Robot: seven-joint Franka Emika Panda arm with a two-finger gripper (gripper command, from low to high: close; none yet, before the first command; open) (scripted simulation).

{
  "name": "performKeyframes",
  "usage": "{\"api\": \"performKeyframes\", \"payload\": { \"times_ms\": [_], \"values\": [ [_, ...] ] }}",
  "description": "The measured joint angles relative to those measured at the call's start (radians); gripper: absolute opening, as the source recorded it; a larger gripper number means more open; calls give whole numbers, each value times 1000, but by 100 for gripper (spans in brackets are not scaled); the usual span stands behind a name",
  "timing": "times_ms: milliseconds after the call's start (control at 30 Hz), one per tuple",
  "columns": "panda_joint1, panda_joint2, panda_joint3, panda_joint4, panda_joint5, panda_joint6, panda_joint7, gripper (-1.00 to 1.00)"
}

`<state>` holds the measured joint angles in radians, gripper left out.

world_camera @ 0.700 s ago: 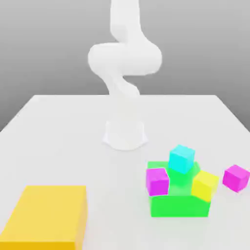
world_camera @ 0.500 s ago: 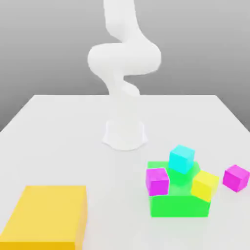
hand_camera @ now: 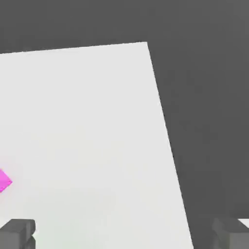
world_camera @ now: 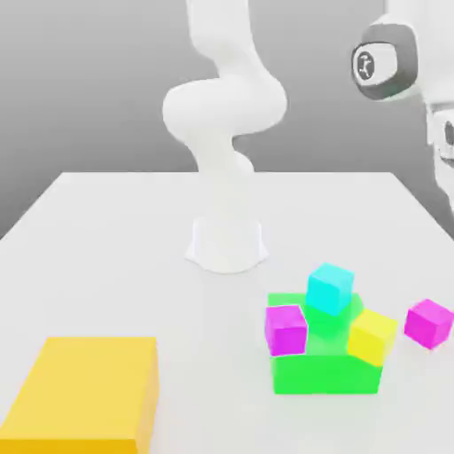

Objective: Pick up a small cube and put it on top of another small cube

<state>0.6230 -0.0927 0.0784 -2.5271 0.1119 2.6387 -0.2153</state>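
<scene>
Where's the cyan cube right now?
Exterior view, toward the right: the cyan cube is at the green block's far side, behind the magenta cube and the yellow cube.

No words or numbers can be read; the one sign that stands out is a round dark emblem [world_camera: 365, 66] with a pale, branching figure inside it, on the white end cap of a grey-ringed joint [world_camera: 390, 62] of the arm, high on the exterior view's right. Lower down, a dark mark [world_camera: 450, 133] on a white part of the arm cannot be made out
</scene>
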Motion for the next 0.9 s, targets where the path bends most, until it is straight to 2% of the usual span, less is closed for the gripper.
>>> {"api": "performKeyframes", "payload": {
  "times_ms": [133,233,433,467,700,900],
  "values": [
    [90,118,40,-39,-51,60,-121,0],
    [130,206,59,-69,-126,104,-186,0],
    [186,413,13,-51,-233,258,-164,0],
    [195,442,3,-46,-240,282,-159,-100],
    [195,445,3,-46,-243,282,-158,-100],
    [159,252,41,-78,-164,122,-213,-100]
  ]
}}
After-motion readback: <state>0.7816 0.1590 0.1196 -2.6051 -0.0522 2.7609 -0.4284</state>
